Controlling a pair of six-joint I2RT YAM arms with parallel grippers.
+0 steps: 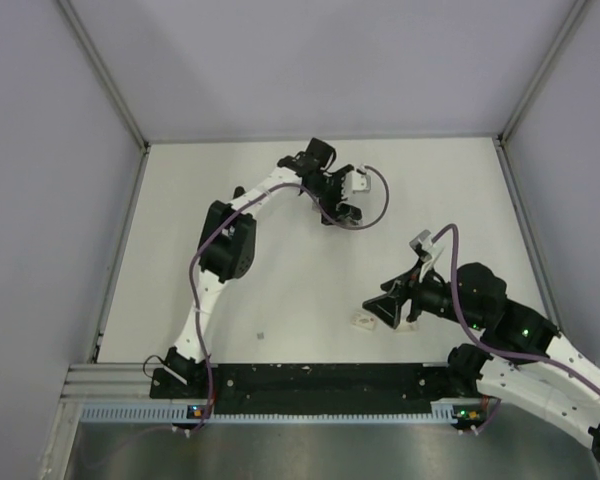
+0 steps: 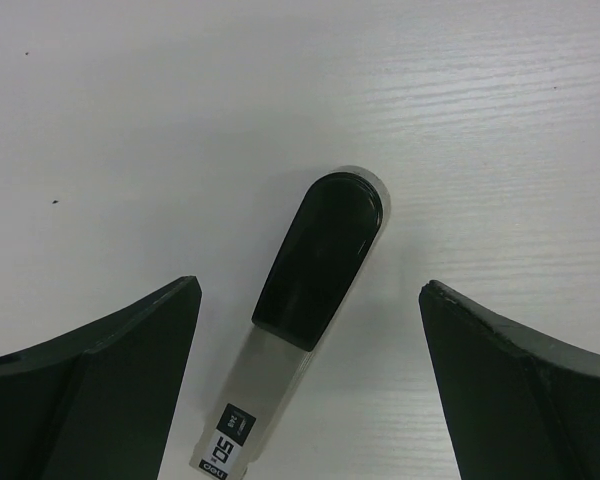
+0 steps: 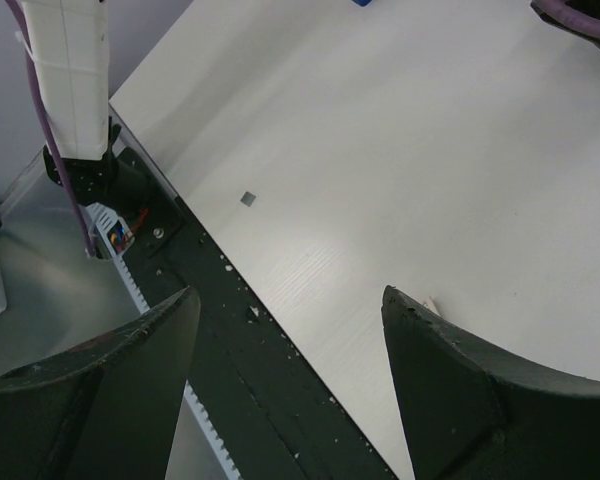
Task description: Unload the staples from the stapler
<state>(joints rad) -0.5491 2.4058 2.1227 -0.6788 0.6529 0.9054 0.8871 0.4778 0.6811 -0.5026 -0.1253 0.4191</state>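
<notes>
**Item 1, my left claw** (image 2: 310, 290): jaws spread wide, holding nothing. It hangs over the middle of the table (image 1: 450, 180), nearer the far edge than the near one. Its fingers (image 2: 120, 380) stand one on each side of the stapler, clear of it.

**Item 2, stapler** (image 2: 318, 262): lies flat on the table between those fingers. It has a black rounded top over a pale base, with a black-and-white label at the end of the base nearest my wrist camera. In the top view my own wrist hides it.

**Item 3, my right claw** (image 1: 378, 305): also open and empty, well above the near right part of the table, tips pointing toward the left edge.

**Item 4, small white scrap** (image 1: 365, 321): on the table below my right claw's tips. I cannot tell what it is.

**Item 5, small grey speck** (image 1: 261, 336): close to the near edge, left of centre, well apart from both claws.
</notes>
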